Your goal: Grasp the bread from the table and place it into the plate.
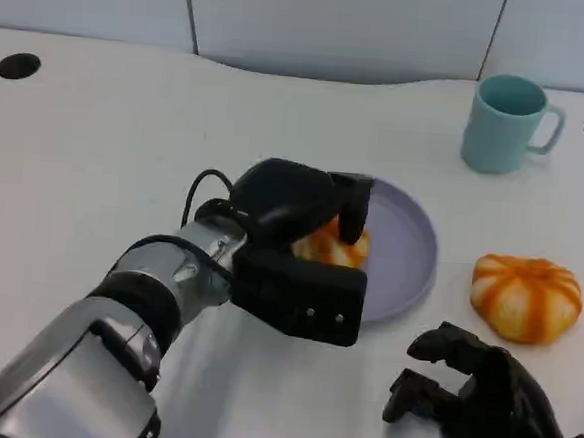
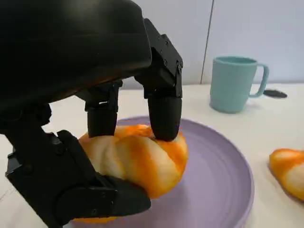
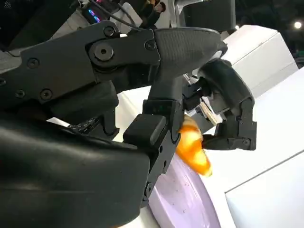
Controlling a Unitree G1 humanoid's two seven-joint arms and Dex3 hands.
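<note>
My left hand [image 1: 295, 244] grips an orange-and-white striped bread [image 1: 332, 245] over the left side of the lilac plate [image 1: 405, 249]. In the left wrist view, fingers [image 2: 164, 107] press on top of the bread [image 2: 137, 156] and the thumb lies across its near side, low above the plate [image 2: 223, 187]. I cannot tell whether the bread touches the plate. The right wrist view shows the same bread [image 3: 192, 147] in the left hand [image 3: 228, 111] above the plate [image 3: 183, 202]. My right hand [image 1: 480, 393] rests near the table's front right, holding nothing, its fingers bent and apart.
A second striped bread [image 1: 525, 295] lies on the table right of the plate, also seen partly at the right edge of the left wrist view. A teal mug [image 1: 504, 122] stands at the back right. Two dark holes [image 1: 18, 66] mark the table's far corners.
</note>
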